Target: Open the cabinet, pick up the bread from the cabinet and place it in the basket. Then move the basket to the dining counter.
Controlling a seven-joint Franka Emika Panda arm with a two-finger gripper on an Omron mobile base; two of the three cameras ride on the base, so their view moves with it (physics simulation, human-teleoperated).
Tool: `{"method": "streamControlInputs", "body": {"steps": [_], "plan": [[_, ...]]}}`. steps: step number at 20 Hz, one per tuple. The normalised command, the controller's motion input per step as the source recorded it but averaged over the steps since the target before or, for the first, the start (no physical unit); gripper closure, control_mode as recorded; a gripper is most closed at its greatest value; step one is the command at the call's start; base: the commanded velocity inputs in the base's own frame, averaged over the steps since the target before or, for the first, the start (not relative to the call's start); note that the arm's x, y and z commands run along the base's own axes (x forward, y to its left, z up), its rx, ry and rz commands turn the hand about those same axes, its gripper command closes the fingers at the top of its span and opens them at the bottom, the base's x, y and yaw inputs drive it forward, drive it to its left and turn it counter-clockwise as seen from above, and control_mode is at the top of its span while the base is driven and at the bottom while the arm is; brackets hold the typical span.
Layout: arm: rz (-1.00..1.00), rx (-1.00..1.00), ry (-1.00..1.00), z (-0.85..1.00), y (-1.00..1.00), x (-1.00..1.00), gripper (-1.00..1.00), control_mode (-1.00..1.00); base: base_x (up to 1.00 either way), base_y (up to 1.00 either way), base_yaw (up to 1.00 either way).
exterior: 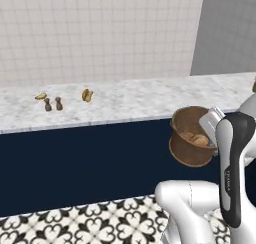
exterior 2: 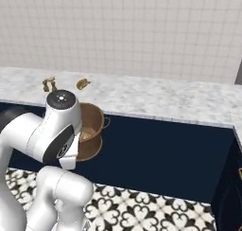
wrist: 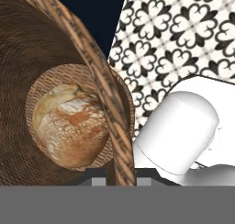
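At right of centre in the left base view, hanging clear of the floor [exterior: 75, 220] before a navy front: one basket [exterior: 186, 153], tilted, with one bread [exterior: 198, 139] lying inside on its bottom. Seen closer in the hand view as a golden-brown bun [wrist: 71, 124] resting on the woven base of the basket [wrist: 27, 44]. Clenched on the basket's rim, the end effector [wrist: 121, 173], with the rim running up between its two tips. Grasping the basket, then, not the bread.

Judged as the last step of the task: bread already in, basket lifted and being carried toward the desk [exterior: 150, 100]. Not yet set down; in both base views held lower in the frame than the marbled top [exterior 2: 165, 100], in front of it rather than over it.

Next move, by this reading: raise the load above the desk's near edge, carry it forward over bare marble, lower until the base sits flat, then release. Worth keeping the tilt from growing, lest the bun roll out.

Counted on the desk, at upper left of the left base view: one yellowish crescent piece [exterior: 41, 96], two small dark shakers [exterior: 48, 105], one hot-dog-shaped roll [exterior: 87, 95]. All well apart from the basket.
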Motion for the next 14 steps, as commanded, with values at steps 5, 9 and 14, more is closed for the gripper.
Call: {"method": "streamControlInputs", "body": {"steps": [5,9,14], "plan": [[0.00,0.00,0.00,0.00,0.00,0.00,1.00,1.00,1.00,0.07,0.01],[0.00,0.00,0.00,0.00,0.00,0.00,1.00,1.00,1.00,0.00,0.04],[0.00,0.00,0.00,0.00,0.00,0.00,1.00,1.00,0.95,0.00,0.01]]}}
